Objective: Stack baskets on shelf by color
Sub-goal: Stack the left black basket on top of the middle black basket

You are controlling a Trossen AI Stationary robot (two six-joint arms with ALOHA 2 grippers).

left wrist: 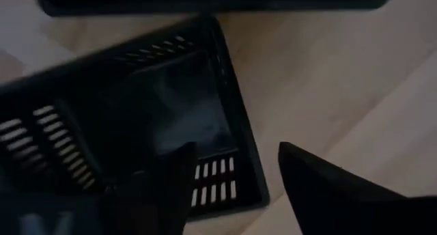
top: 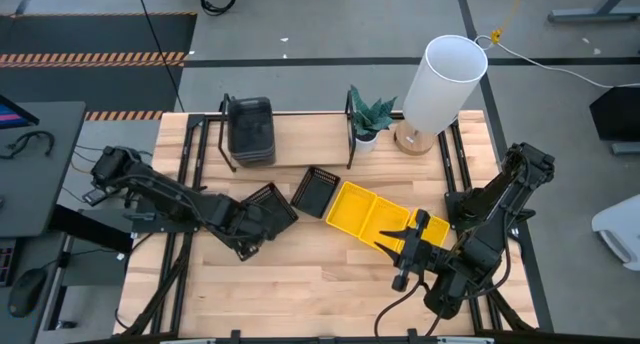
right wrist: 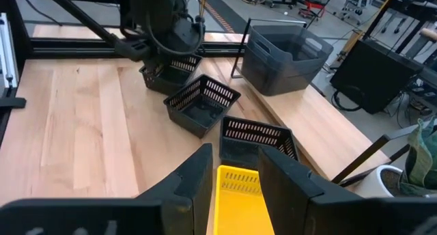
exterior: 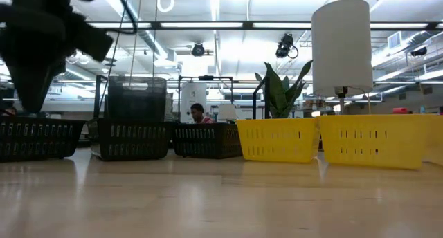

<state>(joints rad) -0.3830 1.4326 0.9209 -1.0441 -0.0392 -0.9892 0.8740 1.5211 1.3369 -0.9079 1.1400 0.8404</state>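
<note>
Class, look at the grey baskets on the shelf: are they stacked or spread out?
Stacked. The grey baskets sit nested as one pile on the shelf; the right wrist view shows the rims layered.

grey floor (top: pixel 330 24), ceiling strip lights (exterior: pixel 228 25)

From overhead, I find the left hand (top: pixel 250 229) covering part of the black basket (top: pixel 268 206) at 8 o'clock on the counter (top: pixel 320 274); its near rim cannot be traced. Through the left wrist camera that basket (left wrist: pixel 136 119) runs off the frame edge and is blurred. The yellow basket (right wrist: pixel 240 201) is partly masked by the right hand (right wrist: pixel 235 177). At counter level, the left hand (exterior: pixel 38 51) is cropped by the top edge.
</note>
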